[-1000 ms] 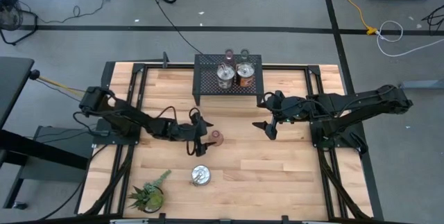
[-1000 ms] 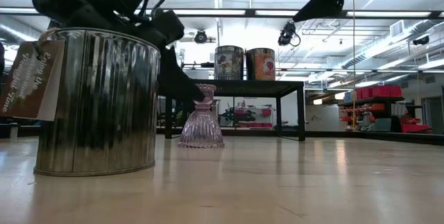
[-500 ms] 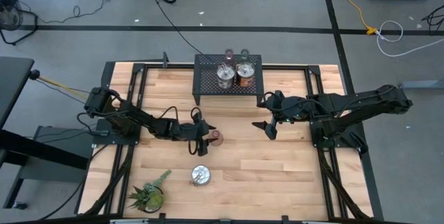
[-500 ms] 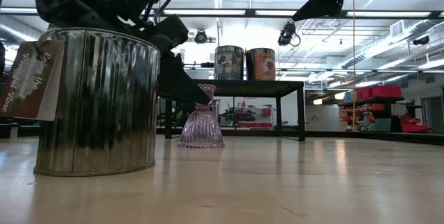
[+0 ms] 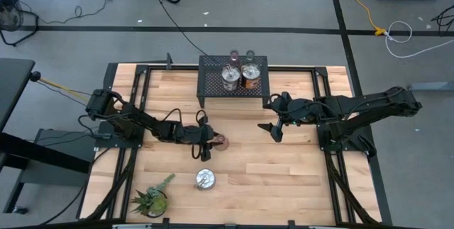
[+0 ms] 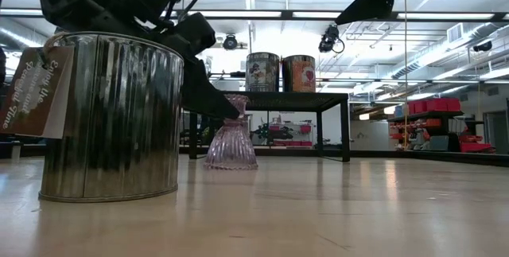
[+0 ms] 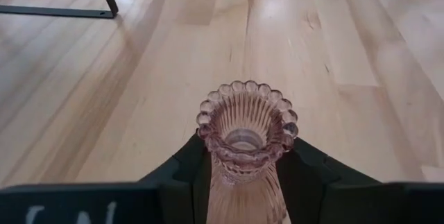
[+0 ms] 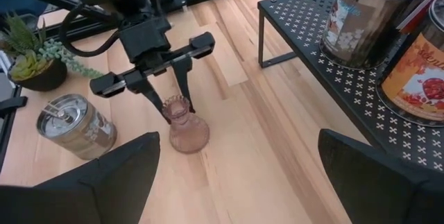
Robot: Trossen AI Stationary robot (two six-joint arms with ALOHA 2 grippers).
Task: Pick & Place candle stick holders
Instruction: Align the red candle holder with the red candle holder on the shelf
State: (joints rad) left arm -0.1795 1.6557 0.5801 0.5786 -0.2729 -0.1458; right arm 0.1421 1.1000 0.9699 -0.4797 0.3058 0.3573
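Task looks past halfway. On the black mesh rack [image 5: 233, 76] at the far edge of the surface [image 5: 284, 179] sit four holders: a silvery can [image 5: 230, 77], a coppery can [image 5: 250, 76], and two small tinted cups [image 5: 233, 56] behind them, too small to make out in detail. Two are left on the wood: a pink ribbed glass holder [image 8: 184, 128] near the middle and a silvery can with tag [image 5: 205, 179] nearer the front, beside the potted plant [image 5: 150, 200]. Left tool [image 8: 168, 92] is low at the pink holder, fingers [image 7: 189, 170] pinched together on its narrow neck just under the beaded rim; holder upright, base looks to be on the surface, so grasped but not lifted. Right tool [image 5: 275, 131] hangs above the surface to the right of the rack, fingers apart, nothing in it. Left to do, judging by layout: carry the pink one to the rack, then the tagged can.
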